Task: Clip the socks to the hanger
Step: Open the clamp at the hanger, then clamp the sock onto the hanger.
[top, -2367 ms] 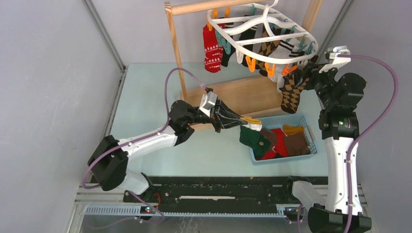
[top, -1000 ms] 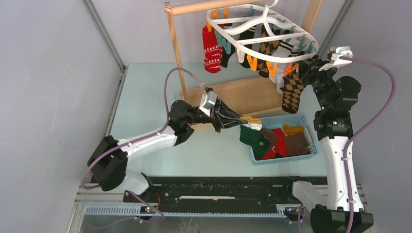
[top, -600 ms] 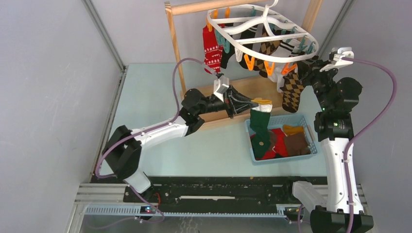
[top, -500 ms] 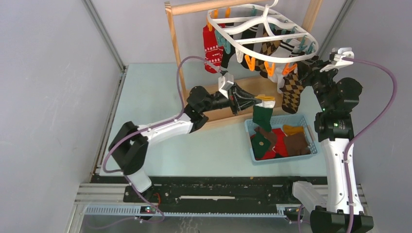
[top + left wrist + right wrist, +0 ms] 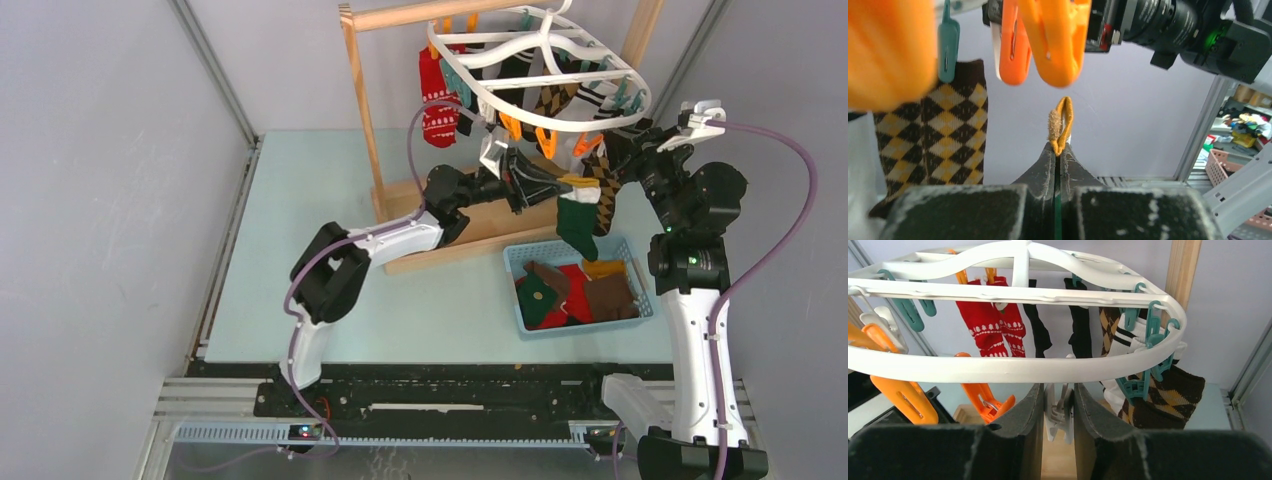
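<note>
The white oval hanger [image 5: 497, 99] hangs from the wooden rack with several socks clipped on: a red patterned one [image 5: 437, 102], black ones [image 5: 1081, 330] and an argyle one [image 5: 1168, 396]. My left gripper [image 5: 550, 184] is shut on the yellow cuff [image 5: 1061, 121] of a dark green sock [image 5: 577, 217], which dangles just under the hanger's front rim, below two orange clips [image 5: 1057, 42]. My right gripper [image 5: 1058, 402] is shut on a white clip [image 5: 1059, 415] hanging from the rim [image 5: 998, 368], and it sits at the hanger's right end [image 5: 615, 152].
A blue basket [image 5: 518, 258] on the table holds red, brown and green socks [image 5: 575, 292]. The wooden rack's post [image 5: 362, 110] and base board [image 5: 480, 222] stand behind my left arm. Teal clips [image 5: 1135, 387] hang on the hanger's right side.
My left arm has carried the green sock to the right, to just under the hanger's front rim. My right gripper has closed on the white clip.
</note>
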`<state>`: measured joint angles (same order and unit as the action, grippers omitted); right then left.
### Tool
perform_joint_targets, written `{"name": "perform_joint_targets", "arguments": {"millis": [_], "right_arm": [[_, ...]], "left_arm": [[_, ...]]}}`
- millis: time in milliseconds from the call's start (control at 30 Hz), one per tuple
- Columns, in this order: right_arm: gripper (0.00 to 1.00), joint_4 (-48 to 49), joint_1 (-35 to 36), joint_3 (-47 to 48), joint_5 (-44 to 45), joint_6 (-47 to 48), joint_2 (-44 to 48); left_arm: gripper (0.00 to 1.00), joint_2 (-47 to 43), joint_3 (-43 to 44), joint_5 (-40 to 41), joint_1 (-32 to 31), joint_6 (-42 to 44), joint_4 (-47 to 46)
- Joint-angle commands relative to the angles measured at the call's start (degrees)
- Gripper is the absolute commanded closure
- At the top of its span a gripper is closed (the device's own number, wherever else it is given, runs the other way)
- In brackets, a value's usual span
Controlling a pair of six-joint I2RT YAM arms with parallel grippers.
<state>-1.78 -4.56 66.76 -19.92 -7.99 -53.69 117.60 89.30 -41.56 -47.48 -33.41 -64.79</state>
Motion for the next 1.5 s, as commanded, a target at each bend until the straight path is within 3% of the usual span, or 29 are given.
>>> {"name": "perform_joint_targets", "arguments": {"millis": [0,233,700,1000,1467], "right_arm": [[0.82,0.35,-0.61,0.05,-1.9,-2.26,0.95],[0.82,0.63,-1.48,0.04,-3.73,-3.72,1.29],[0.83,-0.16,-1.86,0.04,-5.27,-4.93,1.77],[0.82,-0.63,-2.08,0.04,-6.5,-5.17,1.58],[0.83,-0.74,-2.12,0.04,-7.42,-5.11,1.26]], "left_arm": [[1.0,5.12,9.11,-1.24,0.29,-11.87,-10.49],[1.0,11.65,16.77,-1.42,0.33,-20.1,-14.83],[1.0,16.47,20.37,2.3,0.82,-22.59,-14.83],[1.0,20.81,28.15,2.8,1.52,-26.04,-14.11],[1.0,21.08,29.62,3.93,1.69,-27.47,-13.29]]}}
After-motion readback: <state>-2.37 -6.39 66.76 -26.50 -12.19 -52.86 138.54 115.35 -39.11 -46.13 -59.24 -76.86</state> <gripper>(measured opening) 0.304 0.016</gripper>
